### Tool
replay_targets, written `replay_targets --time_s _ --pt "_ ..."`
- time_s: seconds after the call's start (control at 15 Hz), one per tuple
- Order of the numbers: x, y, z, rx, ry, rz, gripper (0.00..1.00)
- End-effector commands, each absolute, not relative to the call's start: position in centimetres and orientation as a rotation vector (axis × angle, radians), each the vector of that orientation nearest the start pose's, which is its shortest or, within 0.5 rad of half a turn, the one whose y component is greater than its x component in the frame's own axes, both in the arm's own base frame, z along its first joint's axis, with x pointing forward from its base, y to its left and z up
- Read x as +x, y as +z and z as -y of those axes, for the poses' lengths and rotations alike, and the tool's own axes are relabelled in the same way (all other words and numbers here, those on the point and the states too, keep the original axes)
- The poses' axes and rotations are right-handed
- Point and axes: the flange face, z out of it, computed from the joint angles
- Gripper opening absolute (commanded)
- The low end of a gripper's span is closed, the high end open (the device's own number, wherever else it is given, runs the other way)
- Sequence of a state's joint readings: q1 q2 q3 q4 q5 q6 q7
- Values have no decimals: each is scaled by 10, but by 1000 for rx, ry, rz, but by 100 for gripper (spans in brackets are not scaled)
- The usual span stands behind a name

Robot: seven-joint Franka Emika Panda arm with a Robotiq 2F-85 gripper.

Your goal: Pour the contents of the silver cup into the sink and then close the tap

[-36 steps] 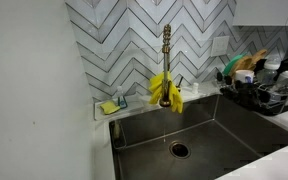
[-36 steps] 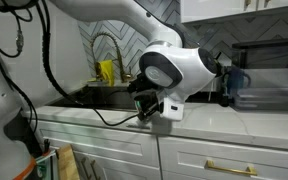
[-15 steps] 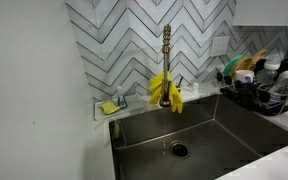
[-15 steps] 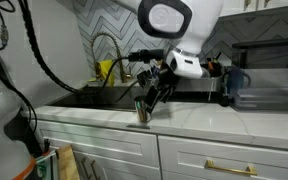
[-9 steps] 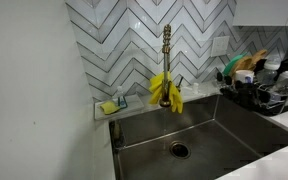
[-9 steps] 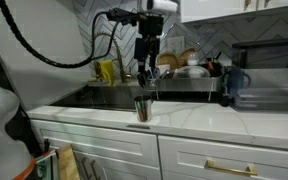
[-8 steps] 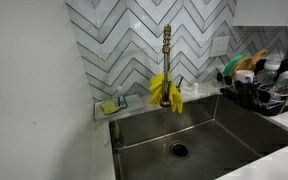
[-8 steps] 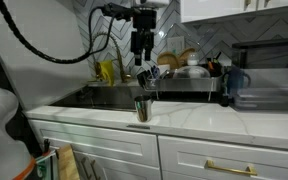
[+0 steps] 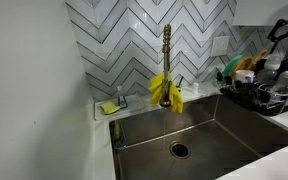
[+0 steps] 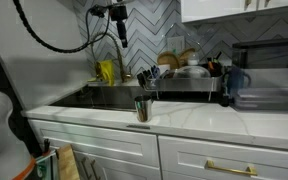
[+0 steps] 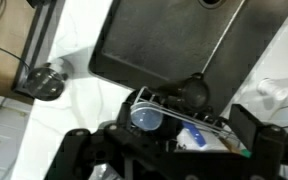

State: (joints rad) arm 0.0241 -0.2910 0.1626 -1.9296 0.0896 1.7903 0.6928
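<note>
Plainly the gripper point(image 11: 164, 148) gapes wide and empty, hanging high on the downward-pointing arm above the dish rack point(image 11: 174, 115) beside the sink point(image 9: 219, 125); the silver cup point(image 10: 142, 108) stands on the counter point(image 10: 199, 117).

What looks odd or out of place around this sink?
A yellow cloth or glove hangs draped over the tap, above the sink, which seems an odd spot. Nothing looks spilled or broken; the silver cup stands upright on the counter.
</note>
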Motion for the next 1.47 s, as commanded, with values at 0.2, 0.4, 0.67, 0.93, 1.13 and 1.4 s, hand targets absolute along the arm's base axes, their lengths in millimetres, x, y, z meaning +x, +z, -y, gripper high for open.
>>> replay_targets --time_s 0.2,0.4,0.67,0.93,1.13,1.4 --pt "490 611 -147 -2931 -260 -624 100" --pt "494 613 -143 -2931 -266 -612 100" --pt "504 612 -152 -2918 -290 -474 100" --pt "555 582 -200 -2869 -394 -151 100" --pt "589 558 -245 -2756 -395 9 100" --pt "622 535 -305 -2600 -357 212 100"
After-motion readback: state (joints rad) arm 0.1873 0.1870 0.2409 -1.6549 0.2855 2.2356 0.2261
